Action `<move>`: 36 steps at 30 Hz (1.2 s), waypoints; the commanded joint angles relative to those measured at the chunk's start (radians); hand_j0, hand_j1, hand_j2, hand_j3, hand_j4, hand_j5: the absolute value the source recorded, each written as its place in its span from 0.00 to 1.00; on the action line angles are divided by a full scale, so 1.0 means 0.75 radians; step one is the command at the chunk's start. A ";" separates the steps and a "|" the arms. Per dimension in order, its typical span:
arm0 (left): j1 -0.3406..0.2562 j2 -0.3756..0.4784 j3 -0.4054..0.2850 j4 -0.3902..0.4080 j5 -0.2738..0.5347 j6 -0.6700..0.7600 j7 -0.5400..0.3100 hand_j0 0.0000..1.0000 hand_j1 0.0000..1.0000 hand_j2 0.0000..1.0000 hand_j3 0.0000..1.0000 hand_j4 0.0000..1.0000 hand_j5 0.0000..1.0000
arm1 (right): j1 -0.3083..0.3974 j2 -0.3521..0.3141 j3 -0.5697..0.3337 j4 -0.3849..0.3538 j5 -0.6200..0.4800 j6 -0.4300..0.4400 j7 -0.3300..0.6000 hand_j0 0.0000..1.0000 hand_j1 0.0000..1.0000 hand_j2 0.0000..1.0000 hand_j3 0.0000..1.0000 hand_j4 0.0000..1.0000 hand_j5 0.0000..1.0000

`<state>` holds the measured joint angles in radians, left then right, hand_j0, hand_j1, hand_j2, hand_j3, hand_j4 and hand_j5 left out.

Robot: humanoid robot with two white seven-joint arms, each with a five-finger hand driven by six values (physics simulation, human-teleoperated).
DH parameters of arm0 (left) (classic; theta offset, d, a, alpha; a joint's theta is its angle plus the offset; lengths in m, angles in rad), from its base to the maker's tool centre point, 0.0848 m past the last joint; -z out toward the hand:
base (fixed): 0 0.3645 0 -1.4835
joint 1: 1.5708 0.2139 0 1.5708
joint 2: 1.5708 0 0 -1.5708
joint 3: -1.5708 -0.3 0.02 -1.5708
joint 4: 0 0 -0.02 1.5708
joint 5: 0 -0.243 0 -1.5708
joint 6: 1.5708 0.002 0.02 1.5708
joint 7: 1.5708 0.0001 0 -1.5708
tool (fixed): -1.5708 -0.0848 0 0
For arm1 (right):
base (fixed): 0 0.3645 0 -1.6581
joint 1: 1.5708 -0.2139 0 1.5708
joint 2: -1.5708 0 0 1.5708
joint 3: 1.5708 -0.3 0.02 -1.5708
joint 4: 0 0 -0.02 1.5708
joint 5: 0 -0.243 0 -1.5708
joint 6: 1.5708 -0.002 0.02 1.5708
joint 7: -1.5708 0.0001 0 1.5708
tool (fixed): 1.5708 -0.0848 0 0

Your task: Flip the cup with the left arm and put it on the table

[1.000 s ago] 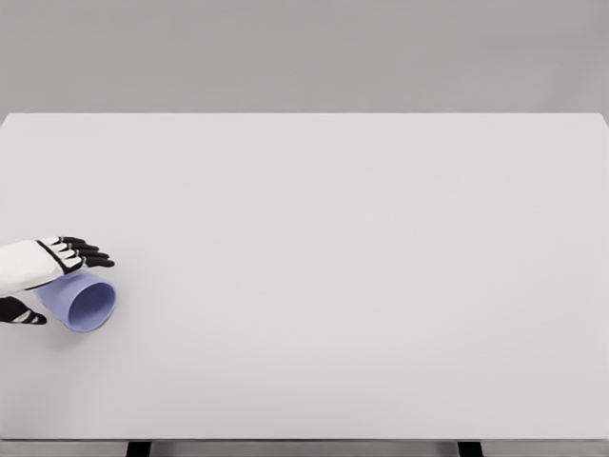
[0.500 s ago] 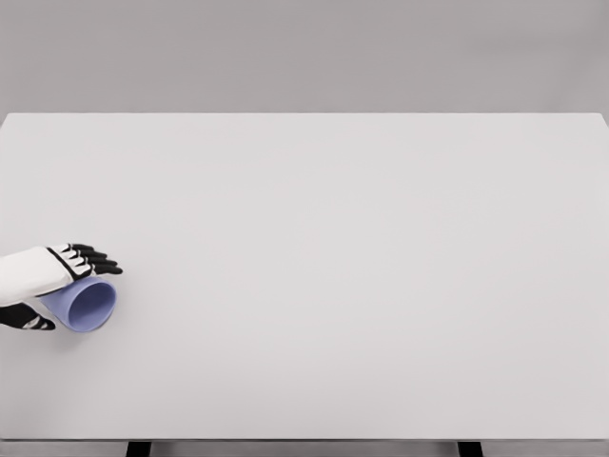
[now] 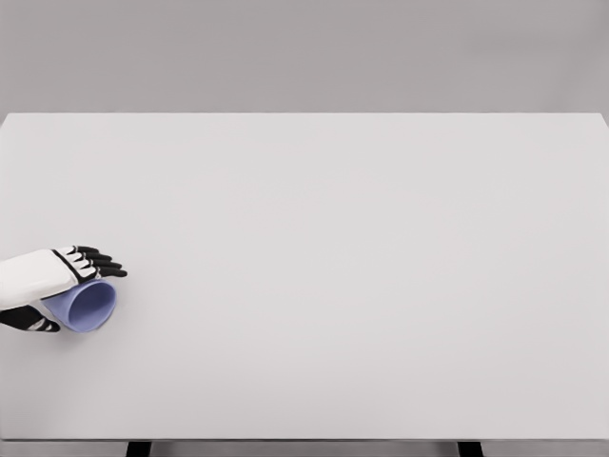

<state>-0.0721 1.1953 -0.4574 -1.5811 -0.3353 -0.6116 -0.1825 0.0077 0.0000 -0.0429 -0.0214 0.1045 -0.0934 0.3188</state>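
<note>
Lying on its side near the table's (image 3: 362, 238) left edge, the blue cup (image 3: 88, 305) faces its open mouth right-forward | left hand (image 3: 57, 274) cups it, fingers (image 3: 100, 261) over the top, thumb below, grip closing but not clearly firm | lift, flip and upright placement all remain | right arm unseen

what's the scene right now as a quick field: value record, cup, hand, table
cup: lilac cup, lying on its side, open mouth toward the right and the camera
cup location: near the left edge of the white table
left hand: left hand over the cup, fingers across its top, thumb below it
grasp: wrapped around the cup, which has not been lifted
right hand: not in view
task state: cup not yet upright
</note>
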 commanded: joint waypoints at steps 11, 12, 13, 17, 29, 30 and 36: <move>-0.006 -0.025 0.000 0.008 -0.023 0.001 0.000 1.00 1.00 1.00 1.00 1.00 1.00 | 0.000 0.000 0.000 0.000 0.000 0.000 0.000 1.00 1.00 1.00 1.00 1.00 1.00; -0.006 -0.025 0.000 0.008 -0.023 0.001 0.000 1.00 1.00 1.00 1.00 1.00 1.00 | 0.000 0.000 0.000 0.000 0.000 0.000 0.000 1.00 1.00 1.00 1.00 1.00 1.00; -0.006 -0.025 0.000 0.010 -0.023 0.001 0.000 1.00 1.00 1.00 1.00 1.00 1.00 | 0.000 0.000 0.000 0.000 0.000 0.000 0.000 1.00 1.00 1.00 1.00 1.00 1.00; -0.010 -0.029 0.000 0.022 -0.029 0.001 0.000 1.00 1.00 1.00 1.00 1.00 1.00 | 0.000 0.000 0.000 0.000 0.000 0.000 0.000 1.00 1.00 1.00 1.00 1.00 1.00; -0.014 -0.037 0.000 0.032 -0.070 0.001 0.000 0.72 0.72 0.72 0.72 0.72 0.72 | 0.000 0.000 0.000 0.000 0.000 0.000 0.000 1.00 1.00 1.00 1.00 1.00 1.00; -0.014 -0.037 0.000 0.032 -0.070 0.001 0.000 0.66 0.66 0.66 0.66 0.66 0.66 | 0.000 0.000 0.000 0.000 0.000 0.000 0.000 1.00 1.00 1.00 1.00 1.00 1.00; -0.016 -0.037 0.000 0.030 -0.072 0.001 -0.002 0.47 0.47 0.47 0.47 0.47 0.47 | 0.000 0.000 0.000 0.000 0.000 0.000 0.000 1.00 1.00 1.00 1.00 1.00 1.00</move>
<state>-0.0844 1.1661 -0.4541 -1.5599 -0.3670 -0.6086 -0.1898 0.0077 0.0000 -0.0429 -0.0214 0.1045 -0.0934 0.3188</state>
